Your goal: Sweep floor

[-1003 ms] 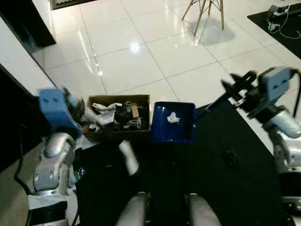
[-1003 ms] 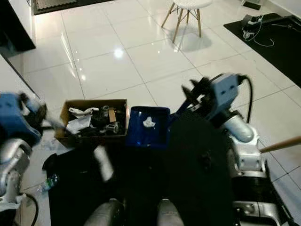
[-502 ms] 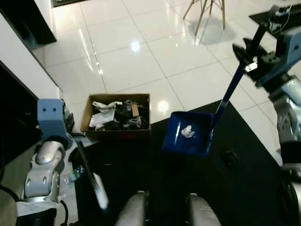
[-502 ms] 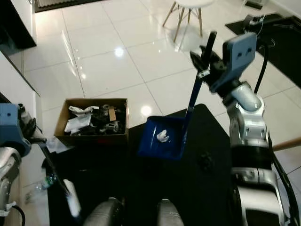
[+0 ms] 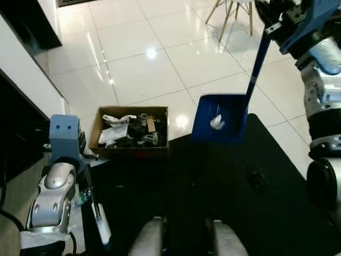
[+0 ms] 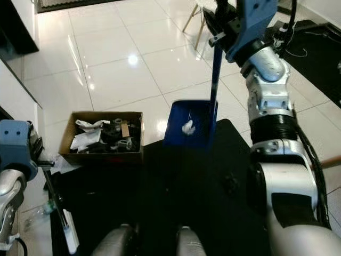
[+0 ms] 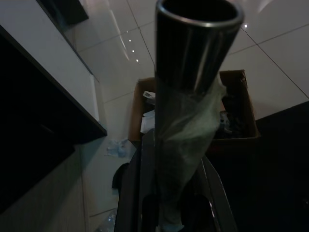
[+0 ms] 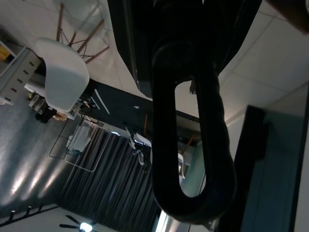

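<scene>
Dustpan (image 5: 218,118): hung upright by its long handle from the right gripper (image 5: 273,16), jaws clenched on the handle top; a white paper scrap (image 5: 216,122) is carried inside.
Key relation: the cardboard box (image 5: 130,131) of rubbish lies just left of the pan, at the black mat's (image 5: 250,202) far edge.
Broom (image 5: 96,213): gripped by the left gripper (image 5: 80,157), jaws clenched, head down near left.
Room: open white tile floor (image 5: 160,58) beyond; a chair (image 5: 234,13) far right.
</scene>
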You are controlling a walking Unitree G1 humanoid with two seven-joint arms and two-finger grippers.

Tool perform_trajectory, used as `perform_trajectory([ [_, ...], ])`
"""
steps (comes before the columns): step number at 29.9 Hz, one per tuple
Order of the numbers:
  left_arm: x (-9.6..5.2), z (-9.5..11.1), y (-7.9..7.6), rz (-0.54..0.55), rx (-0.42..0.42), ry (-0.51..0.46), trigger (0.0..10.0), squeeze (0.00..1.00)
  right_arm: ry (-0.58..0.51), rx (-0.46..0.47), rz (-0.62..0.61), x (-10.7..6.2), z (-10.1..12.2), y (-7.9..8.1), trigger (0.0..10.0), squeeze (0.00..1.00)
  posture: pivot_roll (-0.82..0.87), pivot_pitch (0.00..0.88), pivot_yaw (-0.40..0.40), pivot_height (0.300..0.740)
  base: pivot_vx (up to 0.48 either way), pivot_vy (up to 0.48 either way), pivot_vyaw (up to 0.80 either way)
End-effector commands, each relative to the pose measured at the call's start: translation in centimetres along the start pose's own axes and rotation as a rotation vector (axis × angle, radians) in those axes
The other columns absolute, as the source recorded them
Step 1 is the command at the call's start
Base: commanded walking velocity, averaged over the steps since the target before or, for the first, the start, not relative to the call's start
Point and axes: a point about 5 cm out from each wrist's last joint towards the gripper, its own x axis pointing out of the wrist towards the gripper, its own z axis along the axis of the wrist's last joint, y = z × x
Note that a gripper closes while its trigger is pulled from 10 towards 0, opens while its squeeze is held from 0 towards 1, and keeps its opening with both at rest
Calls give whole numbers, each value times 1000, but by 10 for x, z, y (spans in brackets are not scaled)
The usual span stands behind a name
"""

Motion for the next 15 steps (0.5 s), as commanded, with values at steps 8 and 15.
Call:
perform_trajectory([
  [8,-12,-8,-10,24,5,3,10000,0,-4,79,-15,14,-6,13,10000,0,123,122,-55,740,0,0,0],
  [15,-15,-12,-19,20,-7,13,10000,0,-48,233,-49,18,-9,21,4902,0,123,118,-54,740,0,0,0],
])
